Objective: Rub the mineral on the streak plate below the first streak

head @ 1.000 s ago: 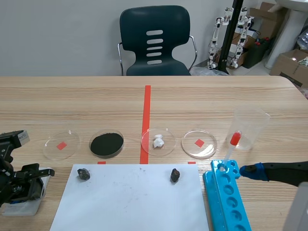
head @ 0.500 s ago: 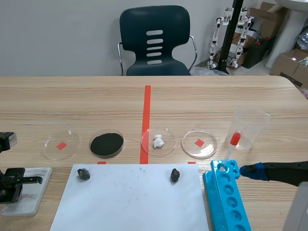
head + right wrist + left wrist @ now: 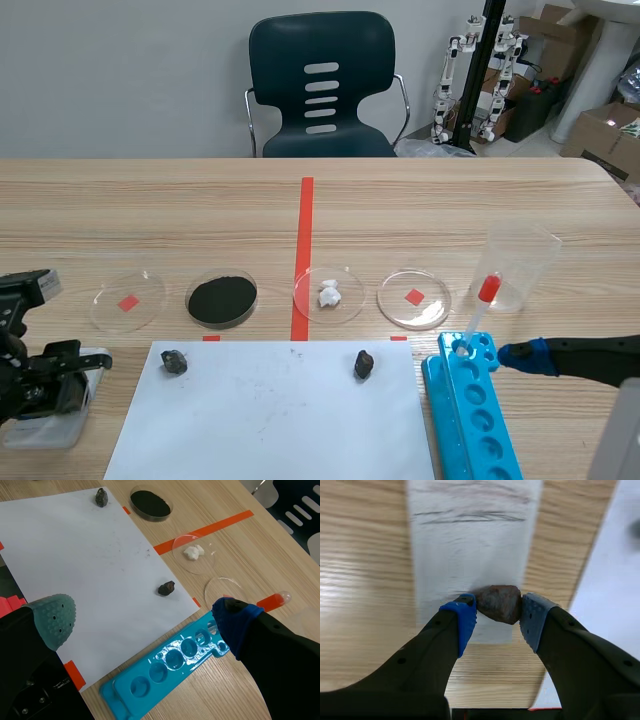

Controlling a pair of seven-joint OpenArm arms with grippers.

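Note:
A reddish-brown mineral point(image 3: 499, 602) is pinched between the blue pads of my left gripper point(image 3: 497, 614), which is shut on it. The stone rests on the white streak plate point(image 3: 470, 550), on the gripper's side of a dark streak point(image 3: 470, 516); a fainter streak lies farther ahead. In the scene view the left gripper point(image 3: 72, 365) hovers low over the plate point(image 3: 40, 432) at the table's front left. My right gripper point(image 3: 145, 615) stands open and holds nothing, near the blue well tray point(image 3: 165, 665).
A white paper sheet point(image 3: 270, 410) carries two dark minerals point(image 3: 174, 361) point(image 3: 364, 364). Behind it stand several petri dishes, one with black powder point(image 3: 221, 298), one with white bits point(image 3: 329, 294). A beaker point(image 3: 520, 265), a red-bulbed dropper point(image 3: 480, 305) and the well tray point(image 3: 470, 410) sit right.
The left gripper drew back to the left half a second ago, baring the plate, and has now slid right over it again with the mineral. The right arm has kept still.

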